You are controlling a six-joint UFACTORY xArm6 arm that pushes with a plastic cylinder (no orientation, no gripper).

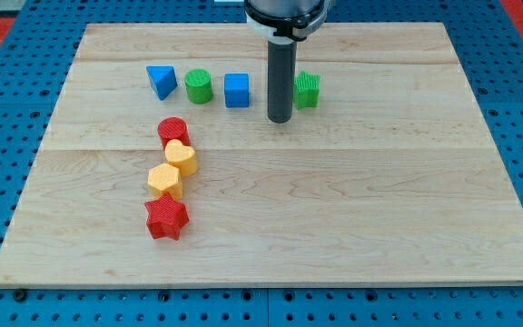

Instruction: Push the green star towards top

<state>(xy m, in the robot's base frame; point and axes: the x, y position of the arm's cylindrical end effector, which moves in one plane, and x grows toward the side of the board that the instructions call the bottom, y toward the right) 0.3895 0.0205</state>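
Note:
The green star [309, 89] lies on the wooden board [379, 200] near the view's top, right of centre; the rod hides its left edge. My tip [280, 119] rests on the board just left of and slightly below the star, close to it or touching it. A blue cube [237, 90] sits just left of the rod.
A green cylinder [199, 86] and a blue triangle [162, 81] continue the row to the left. Below them a column runs down: red cylinder [172, 131], yellow heart [182, 157], yellow hexagon [165, 181], red star [166, 218].

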